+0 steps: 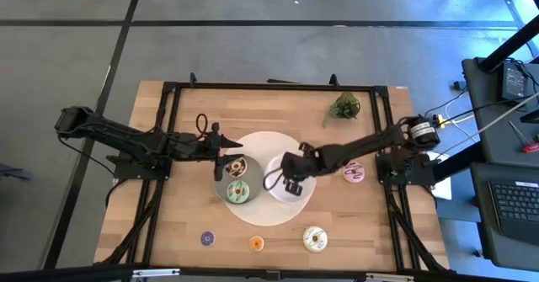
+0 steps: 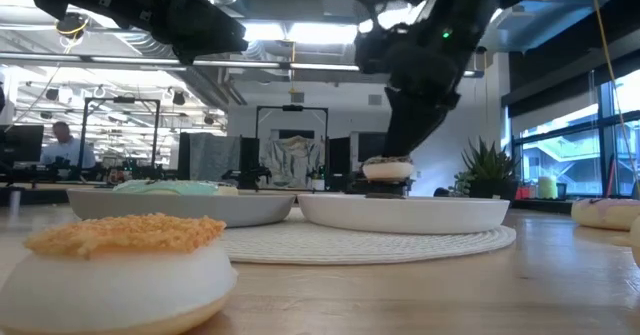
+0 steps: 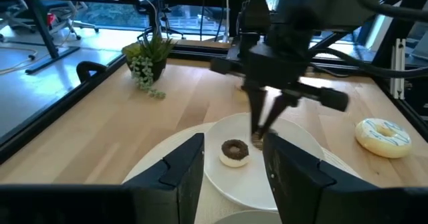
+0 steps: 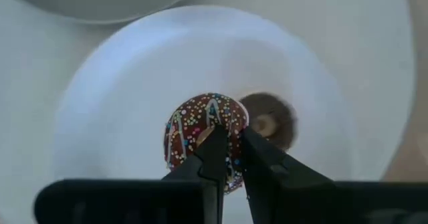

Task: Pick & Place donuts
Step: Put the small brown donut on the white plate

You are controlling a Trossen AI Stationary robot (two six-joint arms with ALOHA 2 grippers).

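Above the white plate (image 4: 100,117) on the wooden bench (image 1: 354,223), the right pincer (image 4: 231,158) is clamped on a chocolate sprinkled donut (image 4: 194,127), beside a small brown mini donut (image 4: 271,120) lying on that plate. The left pincer (image 3: 231,170), fingers apart and empty, hangs near the grey plate (image 1: 221,191) holding two more donuts.

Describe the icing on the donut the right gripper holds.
Chocolate donut with coloured sprinkles and white stripes; clearest in right wrist view.

Table (image 1: 337,231): pale wood, matt grain. White plate (image 4: 120,83): smooth, perhaps glazed. Round mat (image 2: 400,243): woven. Chocolate donut (image 4: 194,127): glossy, sprinkled.
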